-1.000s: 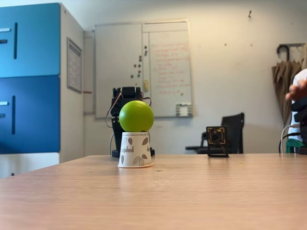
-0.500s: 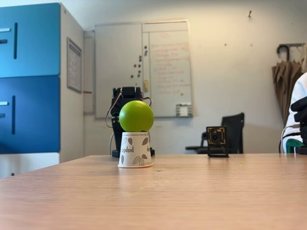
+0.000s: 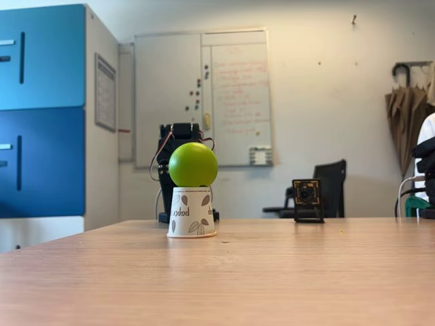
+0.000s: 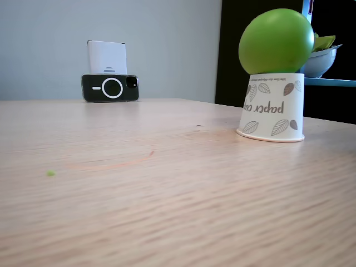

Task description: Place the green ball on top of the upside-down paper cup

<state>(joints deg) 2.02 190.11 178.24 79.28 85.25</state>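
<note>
now green ball (image 3: pixel 193 164) rests atop upside-down paper cup (image 3: pixel 191 212) — phone (image 4: pixel 110 87) opposite.

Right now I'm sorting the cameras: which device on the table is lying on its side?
The phone, a dark slab lying lengthwise with its lens ring showing. The small camera stands upright on a black stand.

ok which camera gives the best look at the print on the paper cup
The low, close fixed view: the upside-down paper cup is large there, its leaves and inverted lettering sharp. In the fixed view facing the whiteboard, the cup is small and its print harder to read.
</note>
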